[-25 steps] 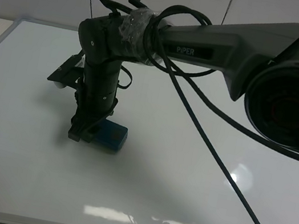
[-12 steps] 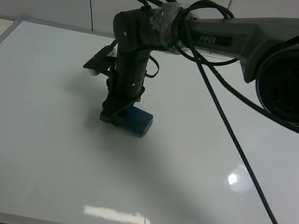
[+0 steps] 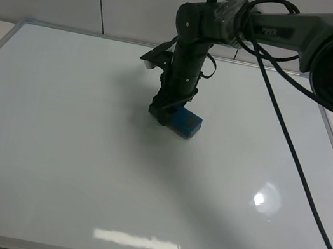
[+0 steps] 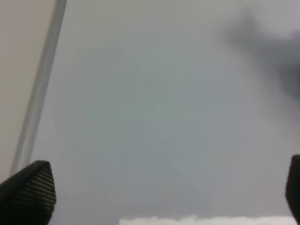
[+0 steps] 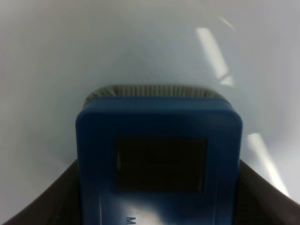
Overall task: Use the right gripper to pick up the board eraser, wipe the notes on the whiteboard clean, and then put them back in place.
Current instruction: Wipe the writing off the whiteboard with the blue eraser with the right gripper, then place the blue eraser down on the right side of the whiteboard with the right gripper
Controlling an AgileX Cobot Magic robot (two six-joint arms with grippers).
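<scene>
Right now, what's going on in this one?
The right gripper is shut on the blue board eraser, holding it down on the whiteboard toward the far middle of the board. No red marks show on the surface in view, so the wiping looks done or nearly so. The left gripper hangs open over a bare part of the board beside its silver frame, handling nothing.

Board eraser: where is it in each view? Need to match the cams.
Exterior high: board eraser above centre, on the whiteboard, gripped by the right gripper.
Left wrist: not in it; only whiteboard surface and its frame edge.
Right wrist: board eraser close up, centred, between the jaws.
Shared landmark: the whiteboard's glossy white surface, in all three views.
</scene>
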